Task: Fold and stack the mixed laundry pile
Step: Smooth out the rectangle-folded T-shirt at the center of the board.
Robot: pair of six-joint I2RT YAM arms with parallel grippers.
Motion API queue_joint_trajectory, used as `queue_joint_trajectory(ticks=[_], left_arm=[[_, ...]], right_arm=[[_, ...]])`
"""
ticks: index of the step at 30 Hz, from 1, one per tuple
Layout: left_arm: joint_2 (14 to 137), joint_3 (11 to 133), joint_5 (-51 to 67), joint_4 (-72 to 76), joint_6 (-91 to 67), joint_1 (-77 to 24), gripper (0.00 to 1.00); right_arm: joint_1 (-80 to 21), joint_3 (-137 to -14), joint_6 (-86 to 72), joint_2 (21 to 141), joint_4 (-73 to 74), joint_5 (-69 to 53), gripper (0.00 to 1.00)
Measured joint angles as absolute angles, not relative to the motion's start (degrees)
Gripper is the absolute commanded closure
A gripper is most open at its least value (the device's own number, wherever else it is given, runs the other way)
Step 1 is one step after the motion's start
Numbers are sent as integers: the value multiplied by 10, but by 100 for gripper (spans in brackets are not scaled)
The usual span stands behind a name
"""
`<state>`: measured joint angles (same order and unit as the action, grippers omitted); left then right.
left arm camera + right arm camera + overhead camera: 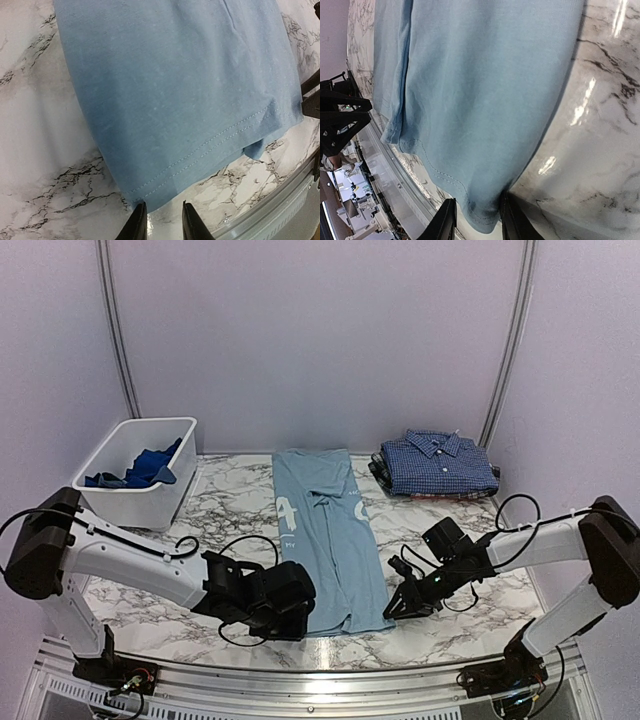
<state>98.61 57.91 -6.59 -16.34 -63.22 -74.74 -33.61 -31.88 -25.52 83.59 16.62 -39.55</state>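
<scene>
The light blue T-shirt (pixel 325 540) lies flat in a long folded strip down the middle of the marble table, hem toward me. My left gripper (pixel 305 615) sits low at the hem's near left corner. In the left wrist view its jaws (pixel 164 220) stand a little apart, and the T-shirt (pixel 175 90) corner just reaches the left fingertip. My right gripper (pixel 395 608) is at the near right corner. There the T-shirt (pixel 480 90) corner hangs between the slightly parted jaws (pixel 476 220). The navy check shirt (pixel 437 462) lies folded at the back right. A royal blue garment (pixel 145 468) lies in the bin.
The white plastic bin (pixel 110 445) stands at the back left. A darker folded piece (pixel 377 470) shows under the navy shirt. The metal rail (pixel 320 670) of the table's near edge runs just on the near side of both grippers. White walls close off the back and sides.
</scene>
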Motion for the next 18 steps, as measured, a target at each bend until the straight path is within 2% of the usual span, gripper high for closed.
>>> queue_joint_trajectory(ticks=[7,18], left_arm=[[999,593,-77,-205,-642,-746,63],[1036,636,-80,-228,-639,-746,65]], right_arm=[[-336,-319,-258,837,164,-396,69],[-339,-318,-264,840,154,-398,70]])
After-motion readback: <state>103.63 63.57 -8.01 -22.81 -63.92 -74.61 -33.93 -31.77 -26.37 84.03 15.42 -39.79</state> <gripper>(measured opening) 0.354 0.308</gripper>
